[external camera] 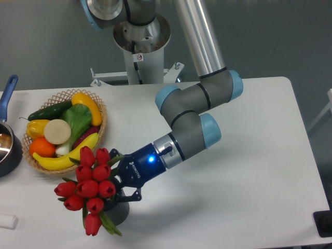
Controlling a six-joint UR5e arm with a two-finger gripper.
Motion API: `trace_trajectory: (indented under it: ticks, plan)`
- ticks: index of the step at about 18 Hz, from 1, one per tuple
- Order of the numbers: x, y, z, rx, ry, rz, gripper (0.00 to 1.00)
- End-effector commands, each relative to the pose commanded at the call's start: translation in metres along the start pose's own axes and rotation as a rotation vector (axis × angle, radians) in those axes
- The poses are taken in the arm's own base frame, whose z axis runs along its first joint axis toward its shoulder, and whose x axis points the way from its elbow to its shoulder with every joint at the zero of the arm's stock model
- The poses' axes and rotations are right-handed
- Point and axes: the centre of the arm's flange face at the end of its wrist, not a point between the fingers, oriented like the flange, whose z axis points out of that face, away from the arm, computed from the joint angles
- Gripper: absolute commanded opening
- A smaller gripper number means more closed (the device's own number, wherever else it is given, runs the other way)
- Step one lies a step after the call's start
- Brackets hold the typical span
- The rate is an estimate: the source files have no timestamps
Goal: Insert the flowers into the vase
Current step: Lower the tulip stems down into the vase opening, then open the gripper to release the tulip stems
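The flowers [88, 187], a bunch of red closed tulip heads with green leaves, stand over the vase [119, 212] near the table's front left. The vase is a small dark grey ribbed cylinder, mostly covered by the blooms and the gripper. My gripper [118, 193] reaches in from the right, just above the vase's rim, shut on the flower stems. The stems run down toward the vase mouth, which is hidden.
A wicker basket [98, 106] of fruit and vegetables sits just behind the flowers at the left. A dark pot with a blue handle [8, 88] is at the far left edge. A small white object [8, 221] lies at the front left.
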Motion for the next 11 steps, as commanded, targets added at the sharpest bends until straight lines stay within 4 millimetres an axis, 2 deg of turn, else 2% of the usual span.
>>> trace_trajectory:
  ticks: [3,5,8,11]
  plan:
    - [-0.003,0.005,0.0,-0.027,-0.011,0.006,0.56]
    - [-0.007,0.012,-0.004,-0.086,-0.045,0.005,0.76]
    - [-0.007,0.014,-0.008,-0.138,-0.074,0.008,0.96]
    - [-0.003,0.009,-0.016,-0.161,-0.098,0.016,1.0]
